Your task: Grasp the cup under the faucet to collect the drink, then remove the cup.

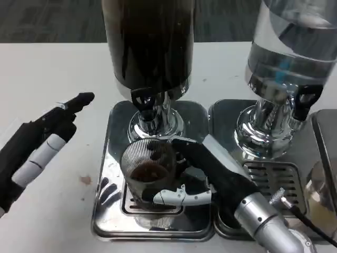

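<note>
— Where's the cup (148, 169) right now?

— Standing upright on the shiny drip tray (108, 184), just below the black faucet (143, 100) of the dark drink dispenser (149, 42). It's a ribbed, see-through cup, and there's a bit of brown drink at the bottom.

— Is anything holding it?

— Yes, the right hand (202, 176). It comes in from the lower right, with dark fingers wrapped round the far side of the cup and a white finger (176, 197) lying across the near side, low down. So it has the cup gripped.

— And the other one?

— The left hand (45, 137) is over the white worktop (58, 68) on the left, well apart from the tray. Its fingers are stretched out and a little apart, pointing up towards the dispenser, with nothing in them.

— What else is about?

— A second dispenser (289, 52) to the right, filled with clear liquid, on its own tray (224, 113) with a slotted grate (276, 179). Its faucet is black too.
</note>
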